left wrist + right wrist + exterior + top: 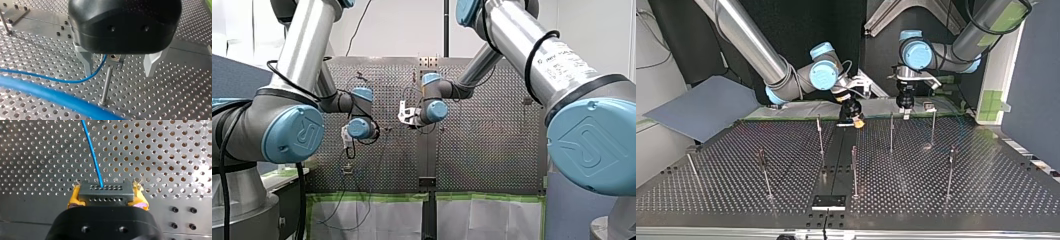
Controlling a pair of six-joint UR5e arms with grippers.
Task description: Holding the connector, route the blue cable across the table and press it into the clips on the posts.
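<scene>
Front view: cap [292, 134] marked "R", prob.; rt gripper [107, 199] grips connector [105, 191].

Our left arm [981, 30] and right arm [746, 35] were both stretched low over the table's [986, 190] far edge, top view. Left gripper [118, 72] pointed straight down, metal fingers [86, 62] spread wide. Right gripper [106, 195] sat near that edge's middle, tilted, yellow pads [73, 197] clamped on the connector [105, 191]. The two grippers were side by side along that edge, not touching.
</scene>
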